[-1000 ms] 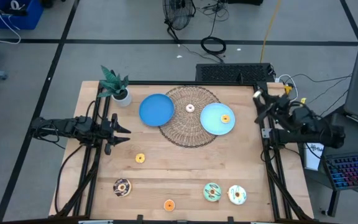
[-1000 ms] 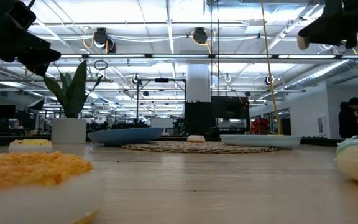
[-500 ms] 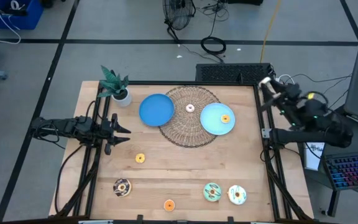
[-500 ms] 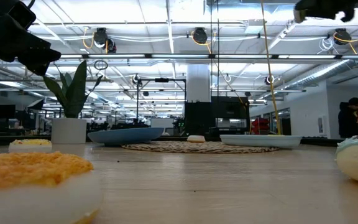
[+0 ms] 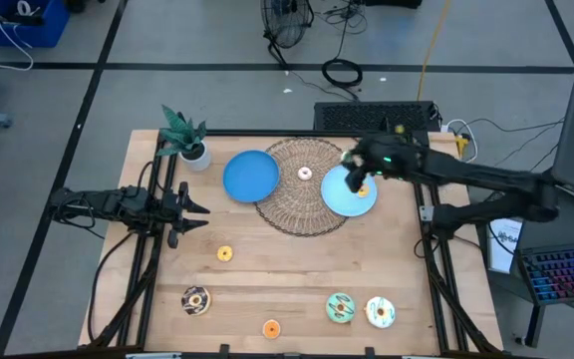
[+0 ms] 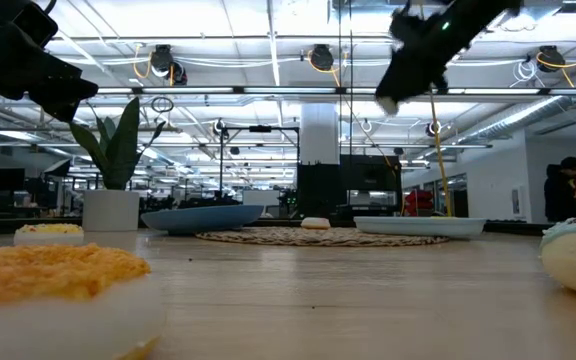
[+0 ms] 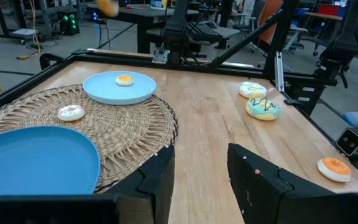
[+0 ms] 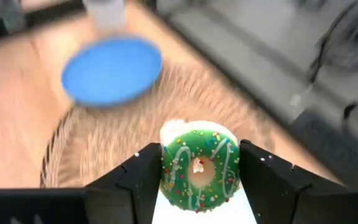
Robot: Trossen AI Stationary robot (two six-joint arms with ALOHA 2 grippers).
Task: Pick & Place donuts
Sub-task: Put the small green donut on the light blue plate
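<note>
My right gripper (image 5: pixel 351 172) (image 8: pixel 197 153) hangs high over the far-left part of the right blue plate (image 5: pixel 339 197), shut on a green-frosted donut with sprinkles (image 8: pixel 199 167). My left gripper (image 5: pixel 195 210) (image 7: pixel 201 177) waits open above the table's left edge. A tiny orange donut (image 5: pixel 361 190) lies on that plate, and a pale one (image 5: pixel 305 174) on the wicker mat (image 5: pixel 297 211). On the bare table lie two more tiny orange donuts (image 5: pixel 224 253) (image 5: pixel 271 327), a chocolate one (image 5: pixel 195 300), a green one (image 5: pixel 340 307) and a white one (image 5: pixel 379 312). My right gripper pinches the green sprinkled donut between its two fingers, which sit on opposite sides of its outer rim (image 8: pixel 165 173). The frosted face is turned toward the wrist camera. The donut is lifted clear, above the mat and plate.
A second blue plate (image 5: pixel 250 176) overlaps the mat's left side. A small potted plant (image 5: pixel 185 142) stands at the far left corner. Dark frame rails run along both side edges. A person (image 6: pixel 570 188) stands far off in the room.
My right arm has swung from the table's right edge, first up toward the far right corner, then toward the table's left, until its gripper hangs over the right blue plate. The left arm has kept still.
</note>
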